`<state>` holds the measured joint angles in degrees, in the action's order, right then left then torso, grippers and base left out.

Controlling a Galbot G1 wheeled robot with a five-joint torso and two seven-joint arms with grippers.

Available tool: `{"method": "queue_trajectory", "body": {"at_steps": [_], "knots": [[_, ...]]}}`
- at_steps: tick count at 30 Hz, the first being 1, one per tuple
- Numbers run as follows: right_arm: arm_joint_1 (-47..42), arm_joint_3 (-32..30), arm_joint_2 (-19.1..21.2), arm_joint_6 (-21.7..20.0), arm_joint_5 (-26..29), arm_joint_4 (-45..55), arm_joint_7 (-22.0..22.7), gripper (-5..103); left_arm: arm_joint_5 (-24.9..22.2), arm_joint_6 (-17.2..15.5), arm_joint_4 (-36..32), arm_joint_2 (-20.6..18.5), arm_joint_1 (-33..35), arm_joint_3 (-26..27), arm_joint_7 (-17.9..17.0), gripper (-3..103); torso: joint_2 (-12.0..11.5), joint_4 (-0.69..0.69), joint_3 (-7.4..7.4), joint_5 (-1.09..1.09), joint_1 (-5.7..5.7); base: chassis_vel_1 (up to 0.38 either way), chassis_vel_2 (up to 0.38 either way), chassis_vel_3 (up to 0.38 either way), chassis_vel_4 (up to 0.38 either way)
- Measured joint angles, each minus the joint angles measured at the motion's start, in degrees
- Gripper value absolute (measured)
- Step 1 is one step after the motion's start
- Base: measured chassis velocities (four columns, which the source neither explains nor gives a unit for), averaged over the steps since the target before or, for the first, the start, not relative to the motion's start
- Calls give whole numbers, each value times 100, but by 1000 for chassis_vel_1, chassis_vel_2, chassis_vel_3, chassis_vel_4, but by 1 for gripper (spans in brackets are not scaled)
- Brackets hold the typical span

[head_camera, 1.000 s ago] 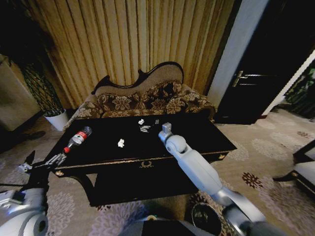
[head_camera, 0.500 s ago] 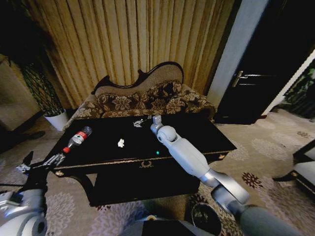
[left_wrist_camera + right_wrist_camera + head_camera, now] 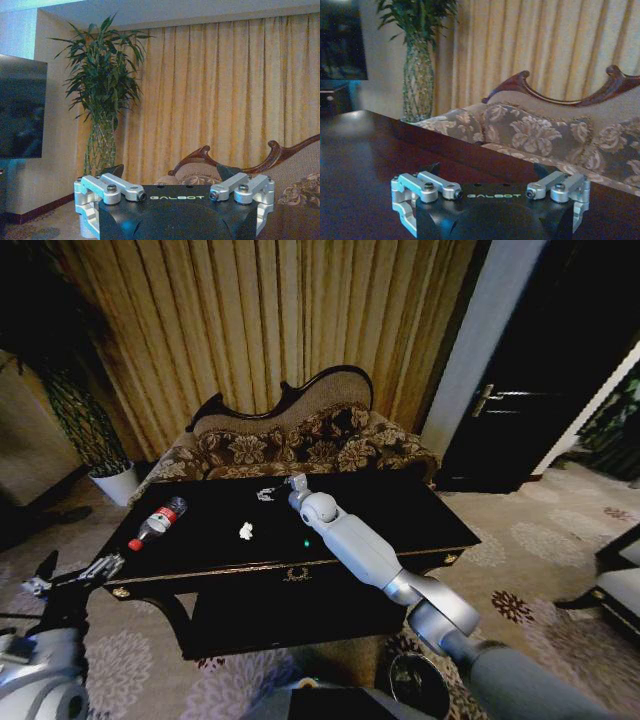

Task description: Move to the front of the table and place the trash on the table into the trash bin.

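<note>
From the head camera, the right arm is reaching out across the black table (image 3: 420,505), and the right gripper (image 3: 280,486) is hovering low over the far side with its jaws spread apart. One paper wad is hidden behind that gripper; another paper wad (image 3: 246,531) is sitting nearer the front edge, well short of it. The bottle (image 3: 157,522) is lying on its side far off toward the table's left end. The trash bin (image 3: 418,680) is standing on the carpet below the table's front. The left gripper (image 3: 72,579) is hanging open off the table's left corner. At the left wrist, the jaws are standing wide, framing a sofa (image 3: 300,175). At the right wrist, the jaws are parted above the dark tabletop, nothing between them.
</note>
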<state>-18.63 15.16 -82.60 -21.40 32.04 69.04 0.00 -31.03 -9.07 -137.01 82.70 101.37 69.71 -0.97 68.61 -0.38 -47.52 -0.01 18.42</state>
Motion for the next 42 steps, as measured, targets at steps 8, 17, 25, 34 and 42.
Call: {"method": "queue_trajectory", "body": {"at_steps": [8, 17, 25, 34, 42], "knots": [[52, -198, 57, 15, -14, -233, 0, 100, -19, 9, 2, 12, -3, 5, -1, 100, 0, 0, 0, 0, 0, 0, 0, 0, 0], [-68, -267, 119, 28, -78, -265, 0, 100, -17, 11, -27, 8, -4, -11, 0, 100, 0, 1, 0, 1, 0, 0, 0, 0, 0], [-110, -286, 129, 30, -79, -221, 0, 86, -17, 11, -7, -64, -41, 15, -1, 100, 0, 1, 0, 0, 0, 0, 0, 0, 0], [-195, -289, 159, 64, -91, -160, 0, 54, -17, 11, 19, -110, -77, 3, -62, 100, 0, 1, 0, 1, 0, 0, 0, 0, 0], [-251, -337, 224, 163, -103, -126, 0, 20, -14, 2, 46, -148, -149, -41, -68, 100, 0, 0, 0, 1, 0, 0, 0, 0, 0]]}}
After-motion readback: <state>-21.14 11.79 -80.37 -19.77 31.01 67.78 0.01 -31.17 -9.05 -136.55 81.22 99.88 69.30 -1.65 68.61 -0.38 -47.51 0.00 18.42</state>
